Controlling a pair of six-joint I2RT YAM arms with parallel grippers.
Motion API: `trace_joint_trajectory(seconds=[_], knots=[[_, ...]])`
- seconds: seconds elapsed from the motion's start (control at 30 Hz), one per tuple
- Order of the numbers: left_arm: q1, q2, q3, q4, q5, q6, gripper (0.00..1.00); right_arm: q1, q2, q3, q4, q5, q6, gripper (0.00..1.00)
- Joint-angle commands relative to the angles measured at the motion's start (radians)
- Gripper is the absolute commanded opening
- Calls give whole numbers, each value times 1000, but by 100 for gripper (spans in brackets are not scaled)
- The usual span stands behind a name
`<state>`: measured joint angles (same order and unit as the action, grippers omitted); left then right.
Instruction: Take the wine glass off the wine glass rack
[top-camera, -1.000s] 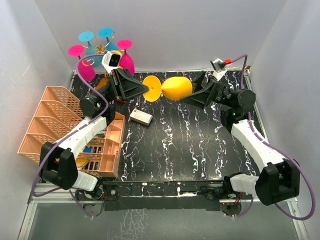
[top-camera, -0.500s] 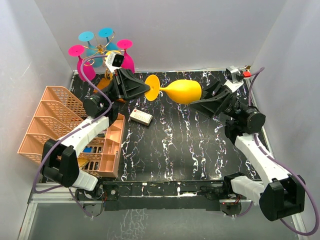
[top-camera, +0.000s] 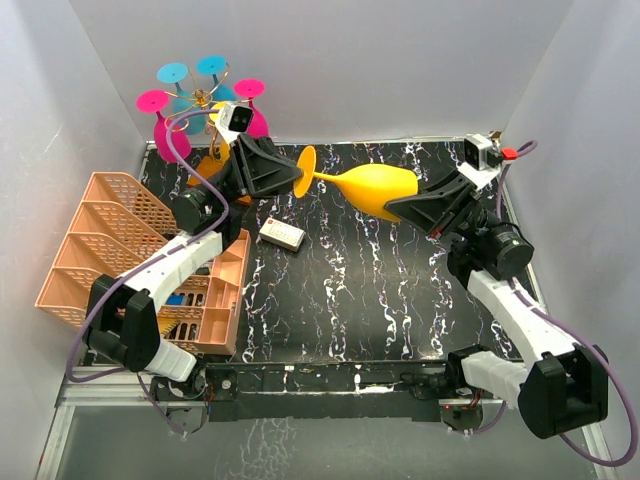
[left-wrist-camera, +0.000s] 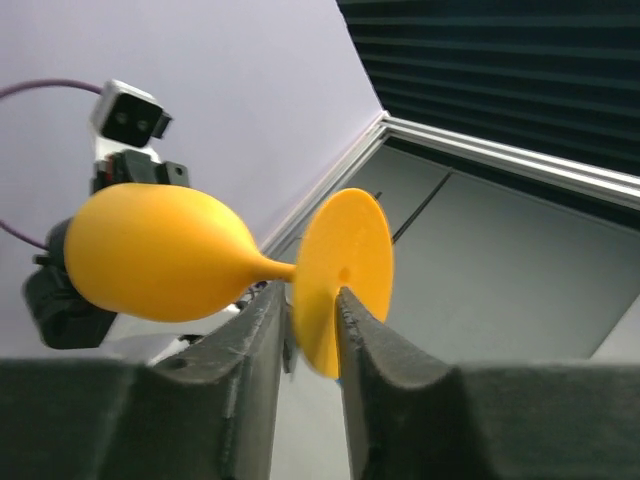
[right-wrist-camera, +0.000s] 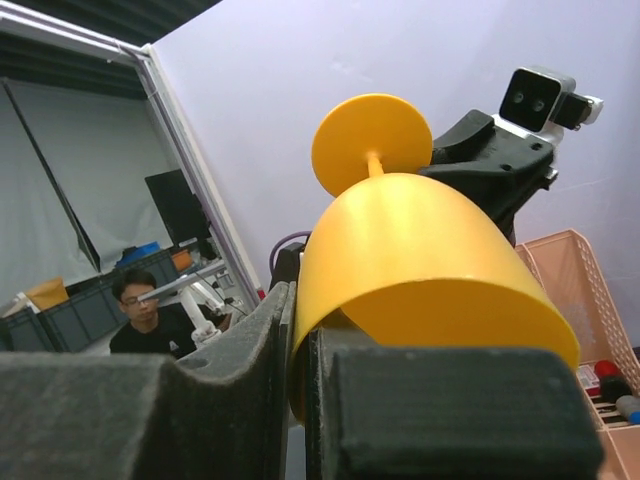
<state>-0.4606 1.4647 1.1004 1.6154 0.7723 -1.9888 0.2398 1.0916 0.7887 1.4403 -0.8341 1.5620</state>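
Yellow wine glass (top-camera: 375, 188) held midair, apparently clear of rack (top-camera: 204, 98) and basket (top-camera: 100, 238).

Top view: high, near side, looking down; wrist views: close, facing each other, sharing wine glass (left-wrist-camera: 160, 265).

No lettering can be read anywhere; the small white box (top-camera: 282, 234) carries only illegible marks.

Left arm (top-camera: 170, 258) and right arm (top-camera: 512, 295) raised, converging; right jaws clamped, left narrow.
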Motion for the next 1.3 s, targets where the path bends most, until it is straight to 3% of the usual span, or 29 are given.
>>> trace_joint_trajectory(seconds=[0.0,0.07,0.13,0.23,0.33,0.47,0.67,0.83,1.0,1.17,1.27], knots=[[10,-19,6,180,-13,102,37,0,-82,15,98,28,-86,7],[9,-14,-13,181,-20,108,57,-1,-137,21,-64,18,-233,7],[10,-7,-26,181,-8,111,72,0,-210,45,-350,39,-420,8],[10,-4,-52,165,-2,146,88,0,-328,125,-831,195,-742,7],[10,-34,-98,100,-15,217,95,1,-423,159,-1166,525,-872,7],[10,-88,-115,-93,-7,378,97,1,-469,151,-1446,987,-794,8],[10,-213,-94,-597,-35,680,97,0,-349,258,-1863,1280,-726,7],[10,-296,-66,-971,-151,906,97,0,-151,428,-2183,1400,-599,7],[10,-323,-49,-1097,-212,988,97,-5,46,556,-2384,1407,-529,7],[9,-332,-49,-1116,-210,999,97,-74,127,570,-2382,1259,-530,7],[10,-350,-41,-1168,-228,1038,97,-243,169,542,-2323,1037,-572,7]])
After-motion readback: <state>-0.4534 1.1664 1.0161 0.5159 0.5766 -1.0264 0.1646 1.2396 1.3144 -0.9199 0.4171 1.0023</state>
